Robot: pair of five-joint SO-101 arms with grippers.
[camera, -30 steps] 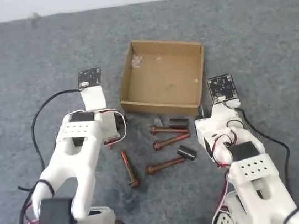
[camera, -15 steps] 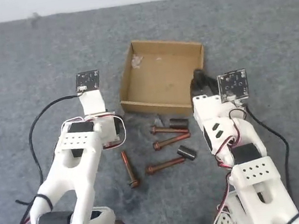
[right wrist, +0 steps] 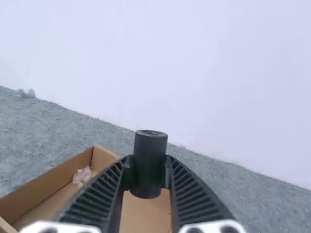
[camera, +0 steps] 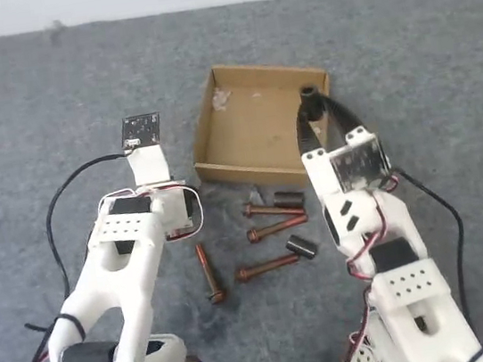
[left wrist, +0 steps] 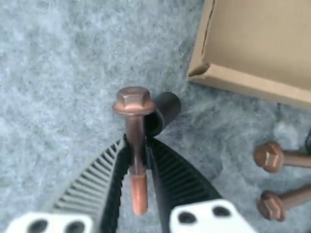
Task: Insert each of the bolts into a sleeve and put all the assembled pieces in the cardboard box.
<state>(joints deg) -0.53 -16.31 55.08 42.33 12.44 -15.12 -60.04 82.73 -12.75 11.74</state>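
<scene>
my left claw (left wrist: 136,144) grips a bolt (left wrist: 134,103), my right claw (right wrist: 148,164) a sleeve (right wrist: 150,143); joining step, i judge: next, align shaft with bore.

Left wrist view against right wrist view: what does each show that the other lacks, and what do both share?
Left wrist view, not right: the left gripper shut on a copper bolt, a loose sleeve lying by its head, and two more bolts on the carpet. Right wrist view, not left: the right gripper shut on an upright black sleeve, with a white wall behind. Both: the cardboard box and the carpet.
</scene>
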